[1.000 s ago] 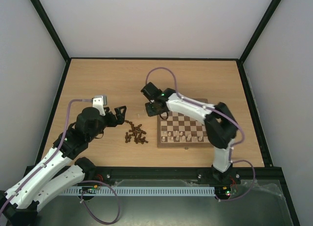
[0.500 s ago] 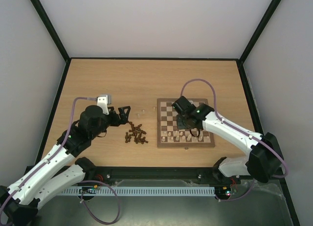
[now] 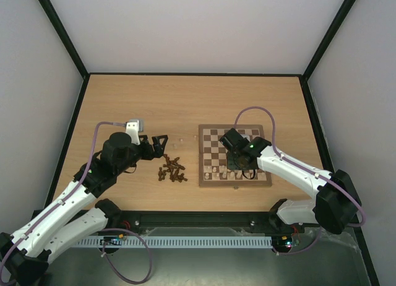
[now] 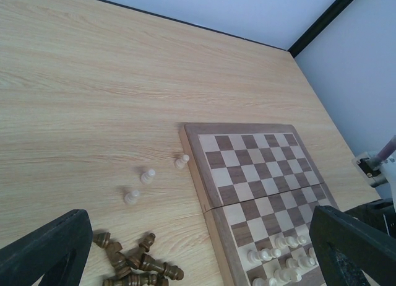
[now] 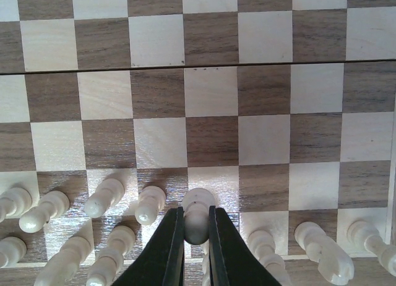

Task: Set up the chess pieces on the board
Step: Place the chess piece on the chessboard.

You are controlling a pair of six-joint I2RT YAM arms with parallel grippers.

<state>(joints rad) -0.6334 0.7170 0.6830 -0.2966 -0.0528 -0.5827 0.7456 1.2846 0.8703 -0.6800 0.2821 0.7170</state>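
Over the near rows of the board (image 5: 210, 88), a pale piece (image 5: 197, 203) was clamped at its head in the right end effector (image 5: 197, 227). Light, rigid and topple-prone, it was judged best gripped high. The left end effector (image 3: 162, 143) was spread apart.

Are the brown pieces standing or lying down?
Lying down. The brown pieces sprawl on their sides in a heap beside the board.

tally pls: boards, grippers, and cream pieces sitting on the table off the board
board: 1
grippers: 2, the left gripper and the right gripper, which is shut on a cream piece
cream pieces off the board: 3
total: 6
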